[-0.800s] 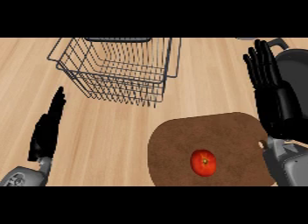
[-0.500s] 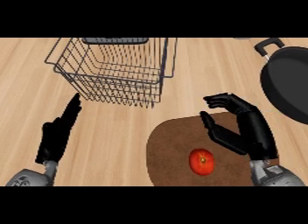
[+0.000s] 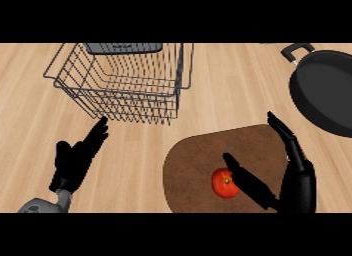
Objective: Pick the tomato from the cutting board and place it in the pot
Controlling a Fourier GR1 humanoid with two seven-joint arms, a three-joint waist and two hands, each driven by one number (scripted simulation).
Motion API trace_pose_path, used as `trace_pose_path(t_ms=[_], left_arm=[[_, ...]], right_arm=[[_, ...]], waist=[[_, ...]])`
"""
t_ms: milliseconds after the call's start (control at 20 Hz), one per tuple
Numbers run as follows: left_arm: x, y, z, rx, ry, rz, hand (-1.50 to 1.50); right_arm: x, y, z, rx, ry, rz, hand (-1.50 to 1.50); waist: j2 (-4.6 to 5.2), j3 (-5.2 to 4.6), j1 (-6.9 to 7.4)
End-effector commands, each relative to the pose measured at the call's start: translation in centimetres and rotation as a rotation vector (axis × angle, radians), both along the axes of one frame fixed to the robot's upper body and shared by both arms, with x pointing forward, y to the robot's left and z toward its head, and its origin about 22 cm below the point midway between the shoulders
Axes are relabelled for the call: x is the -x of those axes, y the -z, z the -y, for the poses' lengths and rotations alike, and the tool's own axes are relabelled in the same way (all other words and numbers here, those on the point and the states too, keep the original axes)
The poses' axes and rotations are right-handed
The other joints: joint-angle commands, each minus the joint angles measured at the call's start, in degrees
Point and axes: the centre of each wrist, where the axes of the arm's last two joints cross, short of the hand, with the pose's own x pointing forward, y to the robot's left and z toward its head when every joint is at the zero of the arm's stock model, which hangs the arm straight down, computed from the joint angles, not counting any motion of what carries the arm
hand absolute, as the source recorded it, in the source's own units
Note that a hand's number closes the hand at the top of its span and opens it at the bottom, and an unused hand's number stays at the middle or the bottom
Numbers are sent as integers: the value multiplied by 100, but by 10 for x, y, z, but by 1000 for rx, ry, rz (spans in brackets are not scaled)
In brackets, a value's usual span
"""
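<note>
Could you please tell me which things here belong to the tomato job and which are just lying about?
Job:
tomato on the cutting board
pot, upper right
right hand, open beside the tomato

Lying about:
wire basket
left hand, open, resting at lower left

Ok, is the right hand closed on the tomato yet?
Not yet. The right hand is open, fingers straight, thumb beside the tomato, which lies on the cutting board.
</note>
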Motion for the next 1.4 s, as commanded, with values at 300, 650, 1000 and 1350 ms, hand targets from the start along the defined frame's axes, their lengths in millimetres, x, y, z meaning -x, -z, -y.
trace_pose_path(t_ms=[300, 650, 1000, 1350], left_arm=[[-12, 0, -15, 6, 54, -20, 0], [-4, -7, 3, 35, 85, -15, 0], [-19, 13, 2, 41, 66, -4, 0], [-1, -5, -1, 22, 75, 4, 0]], right_arm=[[70, -33, -23, 50, 74, -323, -150], [62, -87, -31, -86, 83, -503, -150], [34, -51, -28, 2, -83, -840, -150], [25, -21, -32, 41, -40, -883, -150]], waist=[[65, -6, 176], [61, 19, 318], [100, 24, 312], [63, 25, 305]])
